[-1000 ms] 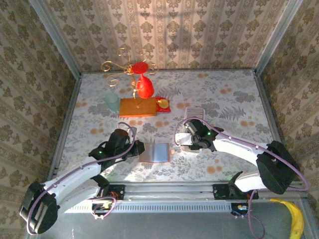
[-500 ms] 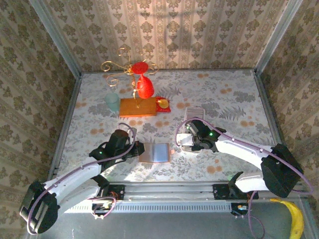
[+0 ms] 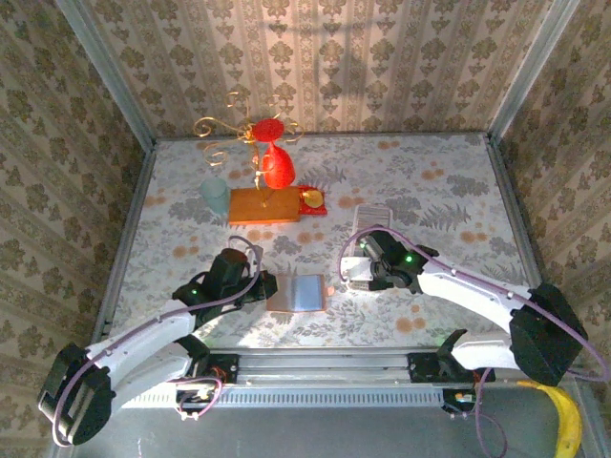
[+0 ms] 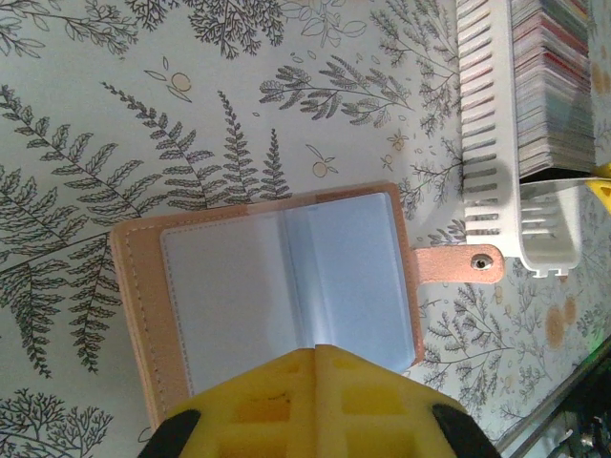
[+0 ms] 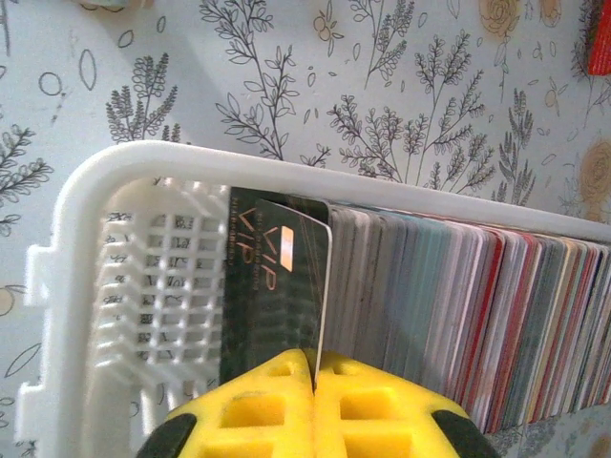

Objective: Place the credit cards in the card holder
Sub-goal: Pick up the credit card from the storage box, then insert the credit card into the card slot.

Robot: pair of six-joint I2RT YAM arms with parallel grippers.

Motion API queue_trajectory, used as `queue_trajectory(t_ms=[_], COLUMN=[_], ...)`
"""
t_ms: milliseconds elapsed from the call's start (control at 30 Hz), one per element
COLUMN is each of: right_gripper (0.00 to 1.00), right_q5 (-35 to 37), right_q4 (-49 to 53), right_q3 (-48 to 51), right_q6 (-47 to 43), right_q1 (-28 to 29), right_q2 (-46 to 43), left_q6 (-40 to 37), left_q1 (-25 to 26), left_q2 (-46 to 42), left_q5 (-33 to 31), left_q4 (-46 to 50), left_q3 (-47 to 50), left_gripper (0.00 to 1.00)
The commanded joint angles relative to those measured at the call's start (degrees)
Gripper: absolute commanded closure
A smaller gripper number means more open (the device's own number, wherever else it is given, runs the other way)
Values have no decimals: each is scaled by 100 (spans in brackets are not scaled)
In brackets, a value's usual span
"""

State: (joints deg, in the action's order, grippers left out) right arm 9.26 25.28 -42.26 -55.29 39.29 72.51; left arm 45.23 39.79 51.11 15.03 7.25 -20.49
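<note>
Since a second ago the right gripper has closed its jaws and now pinches the dark card marked VIP, the end one in the row of credit cards standing on edge in the white tray. Just beside the tray, the card holder lies open and flat on the table, its strap touching the tray. The left gripper, clenched, sits at the holder's edge.

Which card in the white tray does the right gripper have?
The dark plastic card with gold VIP lettering, at the stack's end beside the empty slots of the white slotted tray. The right gripper is shut on its edge.
</note>
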Motion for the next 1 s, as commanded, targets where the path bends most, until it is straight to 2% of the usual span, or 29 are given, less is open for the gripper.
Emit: queue_trajectory(t_ms=[0, 233, 367, 467, 567, 600, 767, 967], right_gripper=[94, 100, 100, 100, 100, 100, 100, 100], right_q5=[182, -409, -750, -935, -1140, -1075, -1163, -1797], right_q4=[36, 670, 1054, 1081, 1072, 1054, 1304, 884], right_q3=[-79, -258, -399, -499, -664, -738, -1206, -1125], right_q6=[93, 548, 889, 1517, 2761, 3567, 6093, 8427], right_q1=[-20, 34, 78, 112, 114, 106, 109, 138], right_q2=[-229, -601, -839, -1127, -1371, -1414, -1248, -1116], left_q6=[41, 41, 38, 29, 28, 29, -12, -60], left_q1=[34, 34, 39, 51, 53, 52, 64, 78], left_q2=[37, 126, 181, 210, 206, 215, 223, 272], left_q5=[-52, -61, -52, -52, -52, -45, -18, 1], left_q4=[-25, -23, 18, 105, 178, 204, 413, 648], left_q3=[65, 63, 37, 19, 28, 19, -25, -95], left_gripper=[99, 98, 98, 98, 98, 98, 98, 97])
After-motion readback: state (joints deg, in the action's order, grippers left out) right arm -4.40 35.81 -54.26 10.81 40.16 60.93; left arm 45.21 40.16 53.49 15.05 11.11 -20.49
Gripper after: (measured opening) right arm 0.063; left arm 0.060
